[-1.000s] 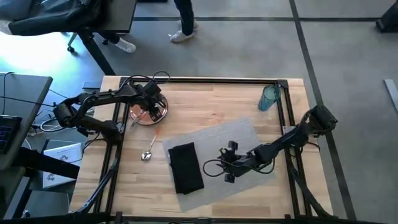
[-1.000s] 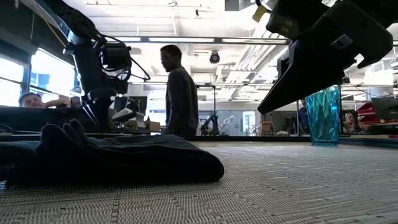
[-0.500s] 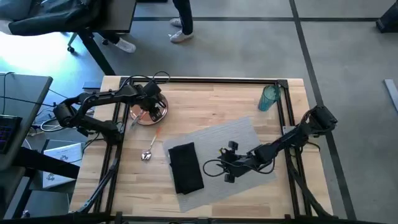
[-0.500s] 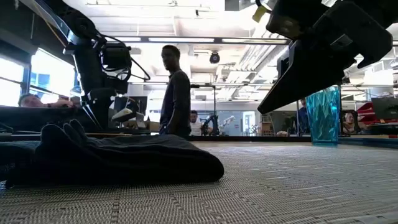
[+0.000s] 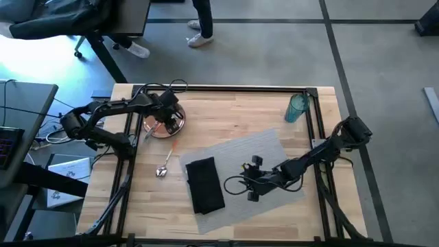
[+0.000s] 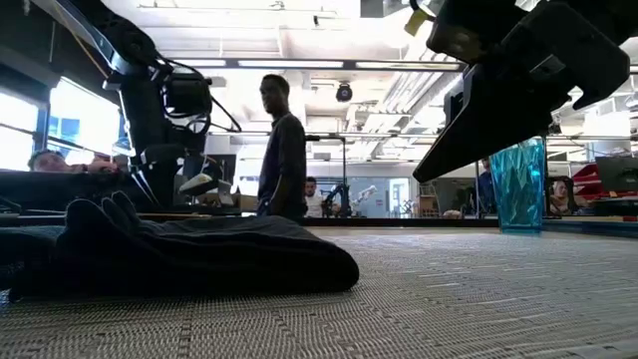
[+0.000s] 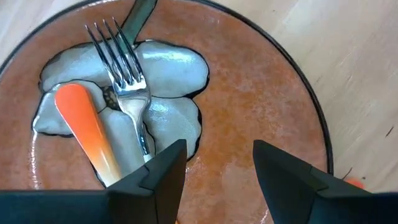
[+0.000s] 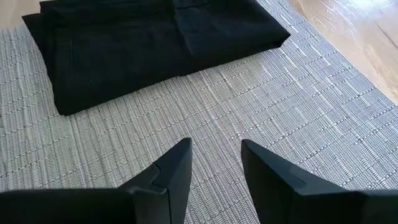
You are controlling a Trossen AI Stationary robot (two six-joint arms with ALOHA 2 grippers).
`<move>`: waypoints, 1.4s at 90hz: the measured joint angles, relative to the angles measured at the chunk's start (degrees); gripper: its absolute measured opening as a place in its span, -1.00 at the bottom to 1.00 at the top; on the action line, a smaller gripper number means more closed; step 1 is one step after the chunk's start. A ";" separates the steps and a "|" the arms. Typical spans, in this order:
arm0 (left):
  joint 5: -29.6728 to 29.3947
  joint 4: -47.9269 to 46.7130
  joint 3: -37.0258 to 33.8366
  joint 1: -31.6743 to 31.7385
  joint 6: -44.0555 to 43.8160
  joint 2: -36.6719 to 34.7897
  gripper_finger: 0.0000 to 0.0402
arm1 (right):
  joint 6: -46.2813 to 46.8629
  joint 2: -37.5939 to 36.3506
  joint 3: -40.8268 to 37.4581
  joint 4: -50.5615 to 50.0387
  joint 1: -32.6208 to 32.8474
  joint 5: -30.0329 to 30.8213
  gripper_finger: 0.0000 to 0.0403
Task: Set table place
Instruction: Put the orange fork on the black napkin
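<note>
Two utensils lay in the plate [image 7: 261, 93] directly beneath your left gripper [image 7: 214, 171], fingers parted, the fork [image 7: 127, 93] running lengthwise away from it; your right gripper [image 8: 214, 165] hovered unclenched over the placemat [image 8: 298, 124].

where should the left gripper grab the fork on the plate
Probably at the bare metal neck just below the tines. The fork lies flat in the plate, with an orange handle close beside it. The left gripper hovers open above, so a straight descent, jaws spanning the narrow neck, looks best.
</note>
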 joint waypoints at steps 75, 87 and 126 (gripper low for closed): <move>0.00 0.15 0.00 0.00 0.57 2.50 -0.15 | -0.11 0.00 0.00 0.00 0.00 0.00 -0.38; 0.00 0.16 0.00 0.02 0.57 2.50 -0.15 | -0.11 0.00 0.00 0.00 0.02 0.00 -0.38; 0.00 0.15 0.00 0.02 0.55 2.50 -0.15 | -0.11 0.00 0.00 0.00 0.01 0.00 -0.38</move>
